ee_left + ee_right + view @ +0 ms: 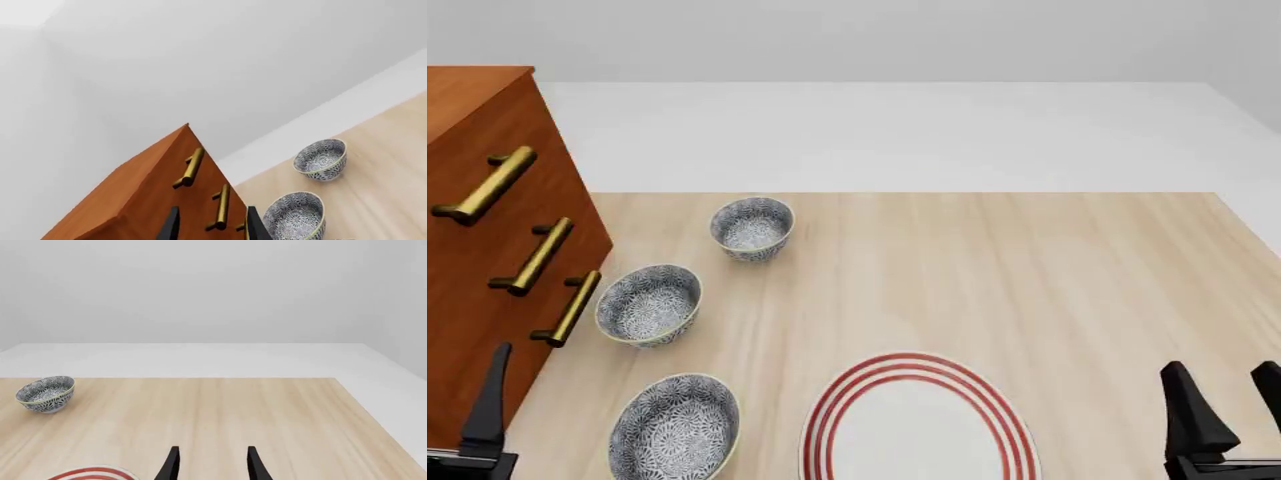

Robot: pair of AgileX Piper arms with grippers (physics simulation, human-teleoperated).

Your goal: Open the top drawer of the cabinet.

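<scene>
The cabinet (pixel 481 110) stands at the table's left edge, a reddish-brown chest with three brass bar handles. The top drawer (pixel 554 170) lies flush with the two below, and its handle (pixel 483 187) is untouched. My left gripper (pixel 213 227) is open, low in front of the cabinet (pixel 133 200). In its wrist view the middle handle (pixel 220 207) shows between the fingers, with the top drawer's handle (pixel 190 167) farther off. In the front view only one left finger (pixel 489 400) shows. My right gripper (pixel 1232 410) is open and empty at the near right.
Three patterned bowls (pixel 753 228) (pixel 650 303) (pixel 677 428) line up just right of the cabinet. A white plate with red rings (pixel 918 420) lies at the near middle. The lowest handle (pixel 570 308) is close to the middle bowl.
</scene>
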